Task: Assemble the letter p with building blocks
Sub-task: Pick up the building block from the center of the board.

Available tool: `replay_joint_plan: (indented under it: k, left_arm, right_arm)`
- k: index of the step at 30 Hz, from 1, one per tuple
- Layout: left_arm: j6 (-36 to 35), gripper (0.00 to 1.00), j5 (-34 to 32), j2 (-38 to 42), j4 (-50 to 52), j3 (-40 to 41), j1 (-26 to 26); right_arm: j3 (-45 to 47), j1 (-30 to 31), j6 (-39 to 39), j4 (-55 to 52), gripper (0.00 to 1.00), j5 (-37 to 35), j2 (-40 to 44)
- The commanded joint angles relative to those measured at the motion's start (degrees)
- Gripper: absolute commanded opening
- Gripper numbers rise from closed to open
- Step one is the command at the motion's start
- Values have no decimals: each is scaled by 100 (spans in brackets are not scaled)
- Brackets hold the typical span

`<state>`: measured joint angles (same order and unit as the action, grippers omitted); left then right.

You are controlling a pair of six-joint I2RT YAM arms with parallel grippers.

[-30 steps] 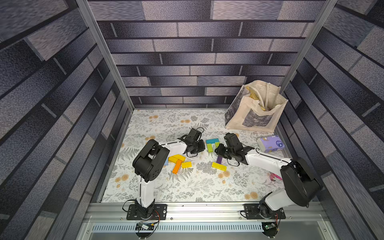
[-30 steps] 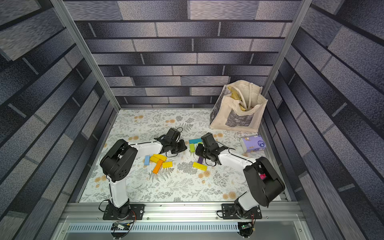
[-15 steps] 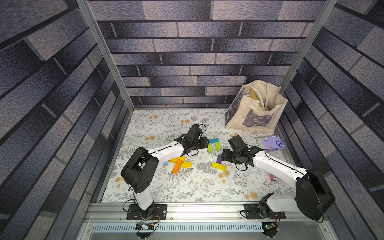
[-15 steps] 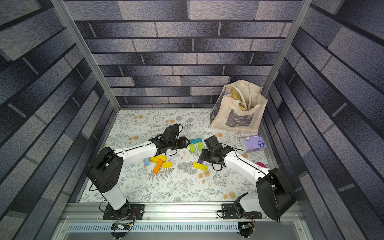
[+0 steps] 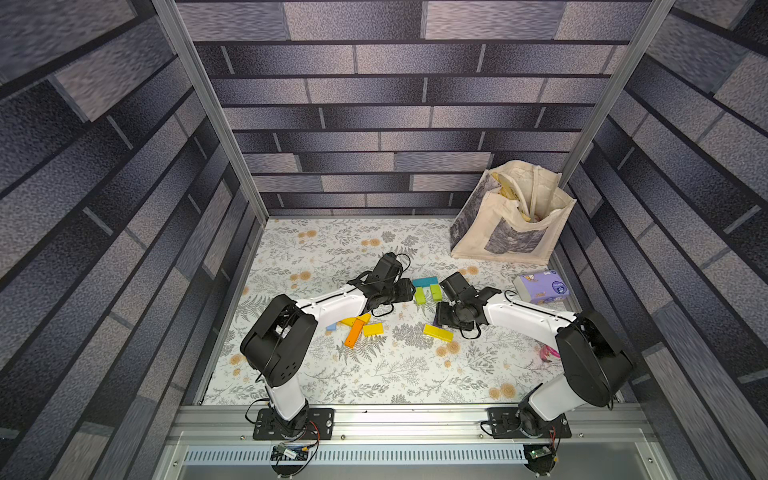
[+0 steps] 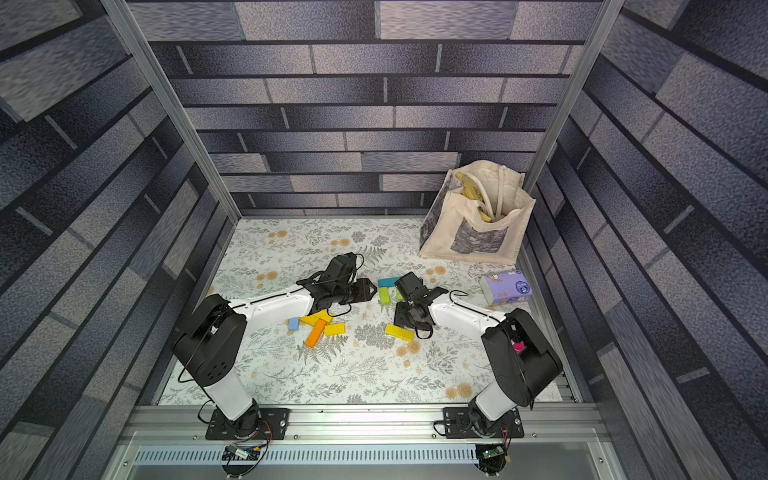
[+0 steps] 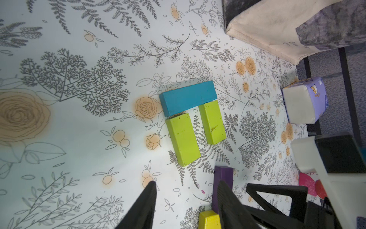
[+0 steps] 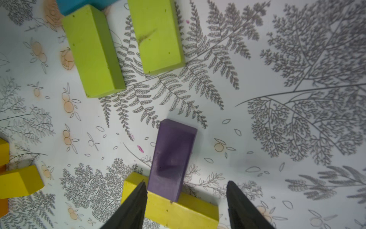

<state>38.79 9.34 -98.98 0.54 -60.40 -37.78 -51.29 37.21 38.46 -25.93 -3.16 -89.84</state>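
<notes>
The left gripper (image 7: 187, 183) has spread its jaws, which now stand apart with nothing between them. The right gripper (image 8: 186, 182) has opened too and edged slightly nearer, above the dark purple rectangular block (image 8: 174, 158) and the long yellow block (image 8: 178, 212).

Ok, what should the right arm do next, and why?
Probably close the right tool on the purple block and carry it to the green blocks. The tool is open with the purple block's near end between its fingers. That block lies apart from the greens, its end overlapping a yellow block, and the P under the teal block looks unfinished.
</notes>
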Motion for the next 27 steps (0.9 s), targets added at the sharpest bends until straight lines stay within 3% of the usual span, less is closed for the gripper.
replay_joint_plan:
  k: [1,18,21,25,27]
  left_arm:
    - [-44,52,-126,146,138,13,26]
    - [-98,53,-80,97,247,6,52]
    - [-86,53,-99,118,258,33,51]
    - [-79,53,-91,105,287,11,51]
    - [-82,53,-91,106,312,-6,51]
  right_arm:
    - [-203,101,25,-165,66,-141,-106]
    - [-656,425,358,-803,62,-485,-910]
    - [-687,436,241,-1004,56,-598,-1019]
    - [-717,434,44,-1233,33,-835,-1060]
    - [-724,435,-69,-1285,27,-978,-974]
